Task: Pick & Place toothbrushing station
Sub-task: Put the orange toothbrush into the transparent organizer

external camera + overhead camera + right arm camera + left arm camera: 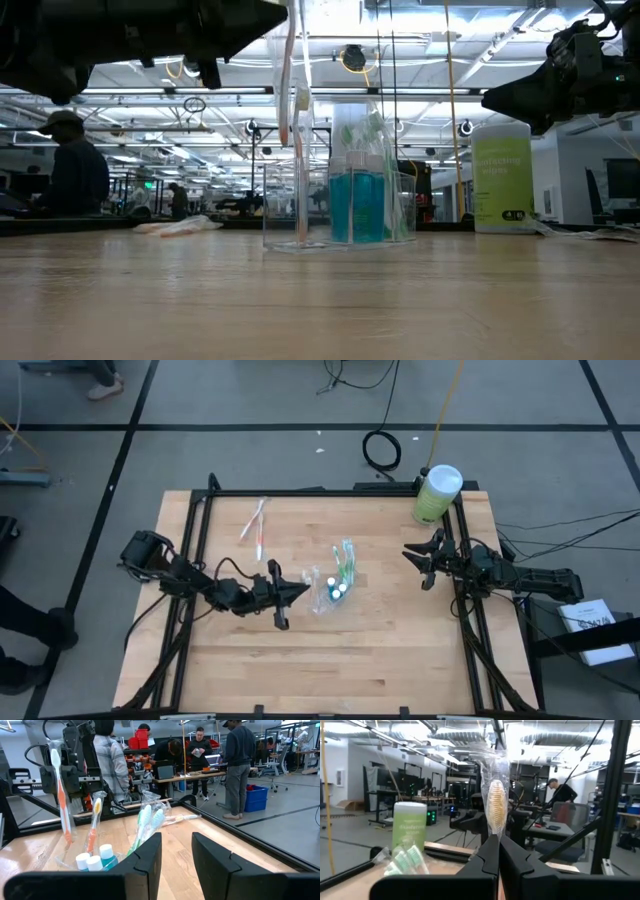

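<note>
Two green toothbrushes (346, 560), three white-capped bottles (336, 590), one canister (437, 493).

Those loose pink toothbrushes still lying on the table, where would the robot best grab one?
Probably mid-handle, coming straight down from above. The wrapped pink toothbrushes lie flat on the bare wooden table, apart from the clear holder, so the slim handle leaves room for a finger on each side. The fingers should straddle it crosswise.
</note>
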You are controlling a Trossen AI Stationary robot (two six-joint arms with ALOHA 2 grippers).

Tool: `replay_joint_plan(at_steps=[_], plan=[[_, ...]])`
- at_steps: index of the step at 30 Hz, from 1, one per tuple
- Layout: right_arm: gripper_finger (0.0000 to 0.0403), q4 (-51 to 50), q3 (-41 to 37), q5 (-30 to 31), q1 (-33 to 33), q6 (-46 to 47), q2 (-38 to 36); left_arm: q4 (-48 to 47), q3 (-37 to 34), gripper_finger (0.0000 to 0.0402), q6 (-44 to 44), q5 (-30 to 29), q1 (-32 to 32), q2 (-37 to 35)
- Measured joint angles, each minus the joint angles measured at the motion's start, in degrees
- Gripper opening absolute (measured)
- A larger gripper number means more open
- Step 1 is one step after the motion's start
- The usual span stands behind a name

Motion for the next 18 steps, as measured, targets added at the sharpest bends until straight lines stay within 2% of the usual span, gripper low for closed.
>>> replay_joint_plan(at_steps=[12, 18], plan=[[0.0098, 0.0, 0.0, 0.0, 0.0, 0.0, 0.0, -0.1, 0.0, 0.0000, -1.5, -2.6, 0.4, 5.0], [0.0098, 0.0, 0.0, 0.0, 0.0, 0.0, 0.0, 0.0, 0.4, 0.0000, -4.9, -2.8, 1.5, 8.2]])
